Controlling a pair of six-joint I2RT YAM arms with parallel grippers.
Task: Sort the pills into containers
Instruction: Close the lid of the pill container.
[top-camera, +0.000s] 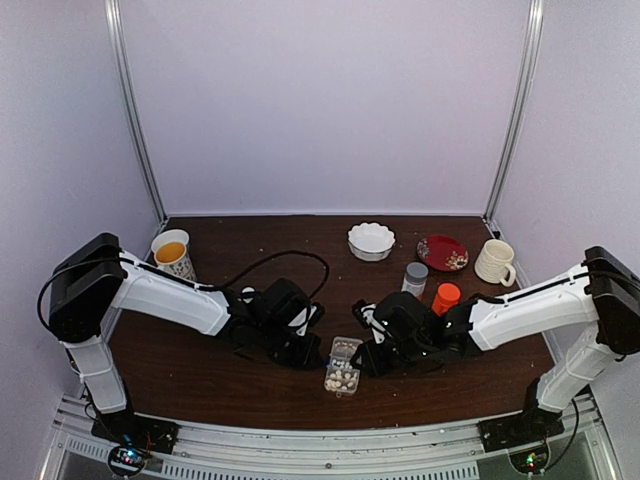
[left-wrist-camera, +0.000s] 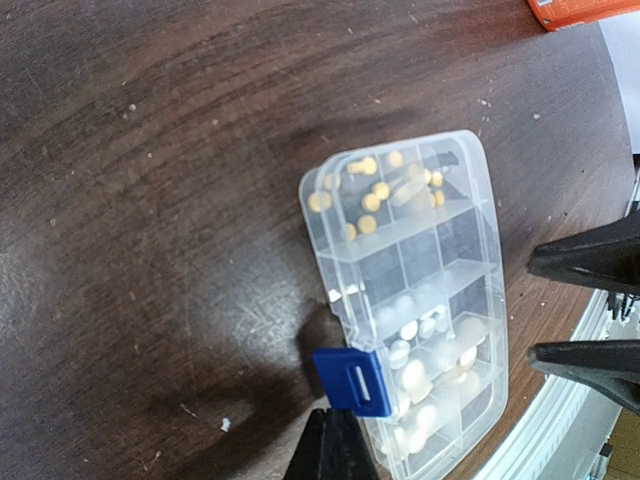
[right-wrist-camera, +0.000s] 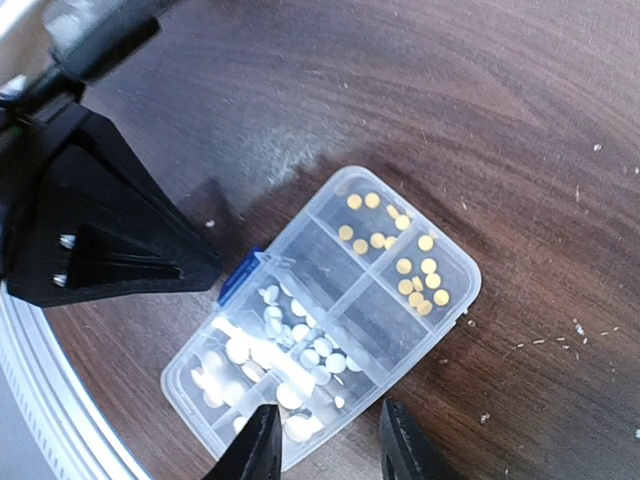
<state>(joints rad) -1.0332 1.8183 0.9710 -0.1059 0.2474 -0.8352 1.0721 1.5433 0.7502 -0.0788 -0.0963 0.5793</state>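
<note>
1. my left gripper (left-wrist-camera: 335, 425) is pinched together with nothing in it. its tip sits right against the blue latch (left-wrist-camera: 354, 381) on one long side of the box (left-wrist-camera: 455, 240). i judge it is there to press or steady that catch, not to grasp.
2. my right gripper (right-wrist-camera: 328, 410) has its jaws apart and empty. it sits at the long side opposite the latch, near the white-pill end. one finger is at the box's corner, the other just beside it over the table (left-wrist-camera: 150, 200).
3. the box lies flat between my two tools, likely so one can brace it while the other works the catch.
4. white pills (right-wrist-camera: 300, 350) fill the cells closest to my right fingertips. yellow pills (right-wrist-camera: 415, 280) sit in the farthest cells, and the middle cells look bare.
5. i cannot tell whether the clear lid is latched down or loose.
</note>
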